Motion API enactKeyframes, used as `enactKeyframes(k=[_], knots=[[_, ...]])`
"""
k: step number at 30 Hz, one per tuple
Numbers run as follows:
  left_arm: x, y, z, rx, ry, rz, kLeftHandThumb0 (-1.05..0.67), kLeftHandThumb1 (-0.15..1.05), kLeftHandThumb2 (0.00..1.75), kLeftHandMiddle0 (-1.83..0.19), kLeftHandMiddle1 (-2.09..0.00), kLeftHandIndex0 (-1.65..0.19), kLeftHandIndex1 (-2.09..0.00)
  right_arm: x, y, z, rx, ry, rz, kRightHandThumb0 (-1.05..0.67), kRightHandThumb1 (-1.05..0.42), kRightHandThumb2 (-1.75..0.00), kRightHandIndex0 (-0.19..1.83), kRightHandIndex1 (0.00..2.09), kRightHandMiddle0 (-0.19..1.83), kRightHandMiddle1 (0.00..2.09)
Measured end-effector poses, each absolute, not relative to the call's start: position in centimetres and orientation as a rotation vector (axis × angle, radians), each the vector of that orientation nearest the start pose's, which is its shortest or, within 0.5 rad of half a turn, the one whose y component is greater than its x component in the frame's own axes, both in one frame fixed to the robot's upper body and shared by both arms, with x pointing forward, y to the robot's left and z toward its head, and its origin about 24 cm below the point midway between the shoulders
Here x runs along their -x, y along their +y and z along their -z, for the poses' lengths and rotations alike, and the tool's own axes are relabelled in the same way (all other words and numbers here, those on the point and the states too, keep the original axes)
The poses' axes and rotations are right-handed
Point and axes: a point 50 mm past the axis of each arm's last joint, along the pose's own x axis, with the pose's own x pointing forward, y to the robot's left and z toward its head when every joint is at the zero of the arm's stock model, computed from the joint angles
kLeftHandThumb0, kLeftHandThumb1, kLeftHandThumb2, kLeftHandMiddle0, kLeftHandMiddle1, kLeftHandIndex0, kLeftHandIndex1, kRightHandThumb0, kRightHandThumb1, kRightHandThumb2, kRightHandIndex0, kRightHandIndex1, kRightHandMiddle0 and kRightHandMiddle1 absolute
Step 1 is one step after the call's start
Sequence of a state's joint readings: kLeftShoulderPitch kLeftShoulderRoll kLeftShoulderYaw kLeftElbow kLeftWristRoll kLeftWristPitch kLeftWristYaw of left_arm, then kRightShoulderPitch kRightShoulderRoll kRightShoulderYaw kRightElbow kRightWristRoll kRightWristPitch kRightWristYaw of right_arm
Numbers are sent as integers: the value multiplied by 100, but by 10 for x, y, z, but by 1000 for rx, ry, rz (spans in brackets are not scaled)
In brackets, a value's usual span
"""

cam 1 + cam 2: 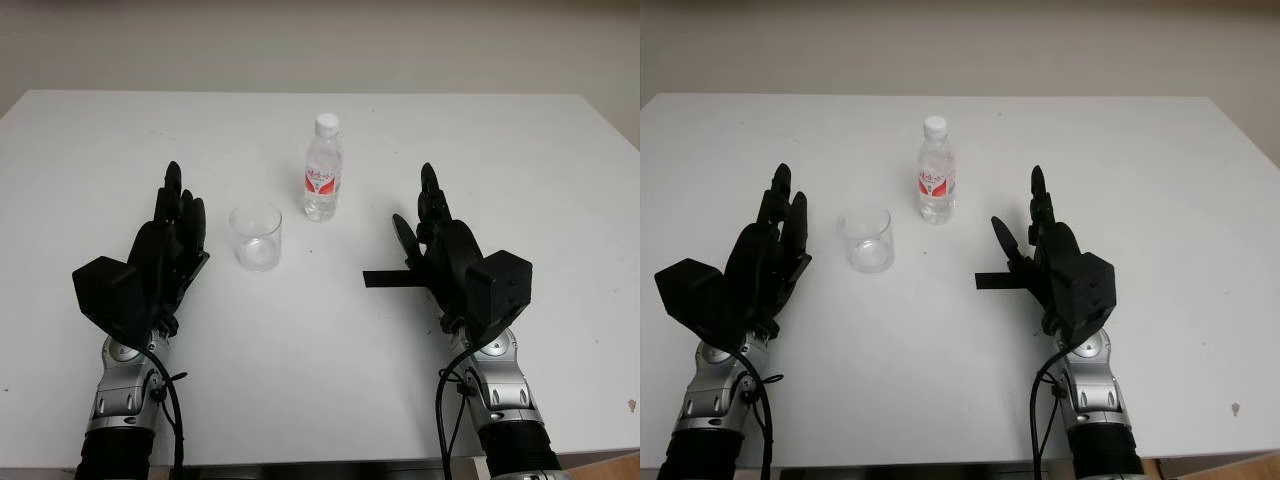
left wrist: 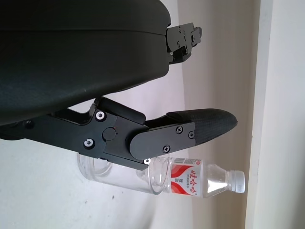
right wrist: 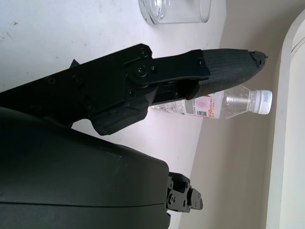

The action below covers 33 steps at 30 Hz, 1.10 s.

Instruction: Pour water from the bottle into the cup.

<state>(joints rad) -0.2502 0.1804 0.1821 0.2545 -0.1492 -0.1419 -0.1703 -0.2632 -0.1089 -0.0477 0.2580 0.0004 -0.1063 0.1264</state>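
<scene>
A clear plastic water bottle (image 1: 323,170) with a white cap and a red label stands upright near the middle of the white table (image 1: 320,400). An empty clear cup (image 1: 256,236) stands just left of it and a little nearer to me. My left hand (image 1: 172,232) is open above the table, left of the cup and apart from it. My right hand (image 1: 430,228) is open to the right of the bottle, holding nothing. The bottle (image 2: 200,176) and cup (image 2: 119,174) also show past the left hand's fingers, and the bottle (image 3: 224,105) and cup (image 3: 174,10) past the right hand's.
A pale wall (image 1: 320,40) runs behind the table's far edge. Bare tabletop lies between the two hands and in front of the cup.
</scene>
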Motion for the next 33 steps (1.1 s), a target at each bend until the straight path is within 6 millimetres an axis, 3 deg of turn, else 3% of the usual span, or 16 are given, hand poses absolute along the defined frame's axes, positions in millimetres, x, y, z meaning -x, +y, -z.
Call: enactKeyframes(k=[6,16,26,33], knots=[[-298,210,-74,-4,-163,22,-81,105,43,19,-5,19,-4,-303,-160,-63,106,-105,-142,-104,-105,-24,-19,0,-19,0],[-298,212,-75,15,-169,22,-78,105,56,18,-5,18,-5,-307,-156,-60,61,-96,-137,-103,-98,-5,-19,0,-19,0],[-300,213,-75,21,-176,12,-78,105,56,16,-6,17,-6,-351,-142,-92,91,-159,-164,-99,-90,-4,-19,0,-19,0],[-300,213,-75,23,-172,19,-76,105,56,17,-5,17,-6,-374,-127,-94,157,-107,-195,-101,-91,-5,-19,0,-19,0]])
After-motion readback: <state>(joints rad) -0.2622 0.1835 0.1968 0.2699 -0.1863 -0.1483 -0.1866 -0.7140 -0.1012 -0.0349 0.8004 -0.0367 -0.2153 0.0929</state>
